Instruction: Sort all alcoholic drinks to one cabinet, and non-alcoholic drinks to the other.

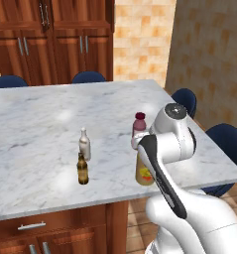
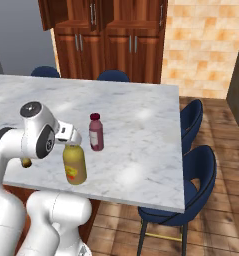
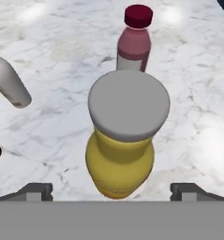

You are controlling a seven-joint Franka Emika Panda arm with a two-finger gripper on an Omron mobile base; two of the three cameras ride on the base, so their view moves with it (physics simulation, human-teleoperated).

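Marble counter (image 1: 35, 129): yellow bottle (image 3: 120, 164) upright, lined up with wide-open fingers (image 3: 36, 191), untouched.

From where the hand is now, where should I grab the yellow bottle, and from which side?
Take the yellow bottle from above, around the narrowing just under its grey cap. It stands upright on the marble counter, the open gripper is lined up with it, and the maroon bottle stands apart behind, so a straight descent looks clear.
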